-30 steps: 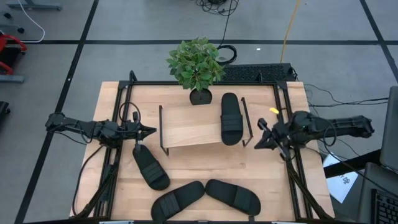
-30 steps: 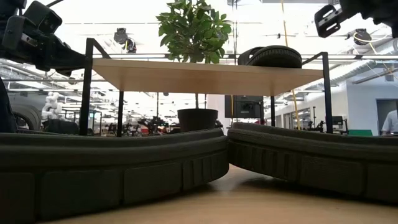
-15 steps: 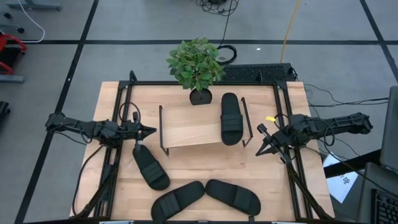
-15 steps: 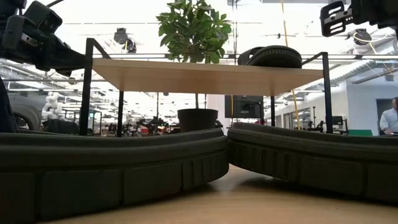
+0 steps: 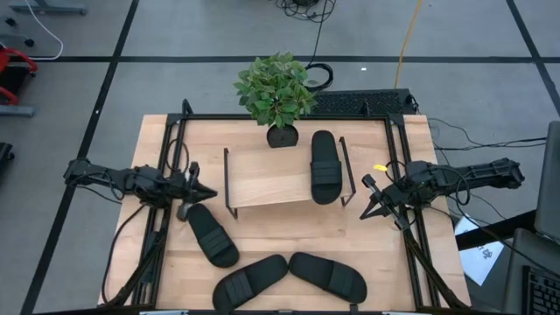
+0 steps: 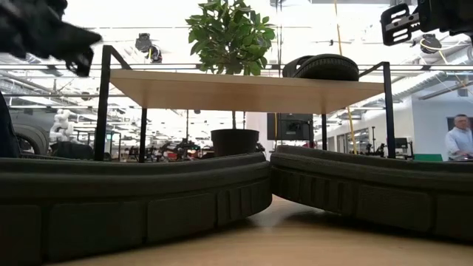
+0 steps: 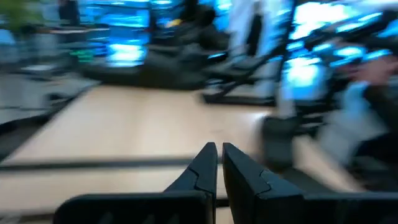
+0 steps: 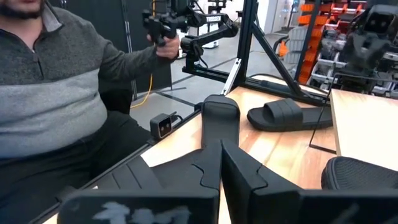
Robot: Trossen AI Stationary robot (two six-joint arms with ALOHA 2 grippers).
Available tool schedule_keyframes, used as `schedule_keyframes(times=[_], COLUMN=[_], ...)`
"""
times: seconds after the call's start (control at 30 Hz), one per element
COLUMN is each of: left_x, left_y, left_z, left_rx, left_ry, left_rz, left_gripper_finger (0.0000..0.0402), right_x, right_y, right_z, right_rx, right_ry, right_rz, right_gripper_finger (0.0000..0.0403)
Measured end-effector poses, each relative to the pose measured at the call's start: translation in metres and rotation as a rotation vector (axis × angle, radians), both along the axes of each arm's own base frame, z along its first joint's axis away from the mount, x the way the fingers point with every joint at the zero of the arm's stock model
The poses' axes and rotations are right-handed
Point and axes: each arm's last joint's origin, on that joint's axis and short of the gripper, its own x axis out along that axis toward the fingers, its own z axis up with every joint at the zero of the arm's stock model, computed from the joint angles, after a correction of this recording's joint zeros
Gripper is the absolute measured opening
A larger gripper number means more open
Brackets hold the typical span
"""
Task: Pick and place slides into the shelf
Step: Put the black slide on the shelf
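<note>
A: What sits at the back of the worktop [image 5: 367, 232]?

B: A leafy green potted plant [image 5: 276, 87] in a dark pot [image 5: 282, 136], right at the far edge. Behind it on the grey floor lie a black keyboard [image 5: 359, 102] and a yellow cable [image 5: 407, 39].

A: Anyone around?

B: A seated person in a grey pullover [image 8: 56, 93] grips a black handle [image 8: 163, 28]. Another person in a light shirt [image 6: 460, 140] stands far off in the room.

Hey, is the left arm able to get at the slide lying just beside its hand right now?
Probably yes. The left hand hovers right by the end of that slide, fingers nearly shut, and nothing lies between them; the shelf stands off to the side, clear of the path.
</note>
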Motion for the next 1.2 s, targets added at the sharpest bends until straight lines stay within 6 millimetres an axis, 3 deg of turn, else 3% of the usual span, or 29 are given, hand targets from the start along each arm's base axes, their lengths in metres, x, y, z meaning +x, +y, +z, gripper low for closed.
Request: schedule_keyframes(times=[0.23, 0.43, 0.53, 0.67, 0.87, 1.2], left_x=[-0.016, -0.02, -0.013, 0.001, 0.02, 0.029], left_y=[-0.003, 0.002, 0.0, -0.006, -0.019, -0.035], left_z=[0.059, 0.094, 0.089, 0.067, 0.051, 0.036], left_rx=[-0.052, -0.307, -0.369, -0.453, -0.503, -0.583], left_ry=[-0.072, 0.226, 0.446, 0.693, 0.873, 1.067], left_rz=[-0.124, 0.05, 0.124, 0.155, 0.102, 0.138], left_gripper_finger=[0.0024, 0.0024, 0.0024, 0.0024, 0.0023, 0.0024], right_x=[0.001, 0.001, 0.002, 0.002, 0.002, 0.001], right_y=[0.0, 0.0, 0.0, 0.0, 0.0, 0.0], right_z=[-0.01, -0.007, -0.005, -0.006, -0.006, -0.007], right_rx=[-0.018, -0.053, -0.051, -0.053, -0.037, -0.017], right_ry=[0.011, -0.055, -0.085, -0.07, -0.064, -0.041], right_rz=[0.002, 0.008, 0.008, 0.008, 0.006, 0.006], right_gripper_finger=[0.0, 0.0, 0.0, 0.0, 0.0, 0.0])
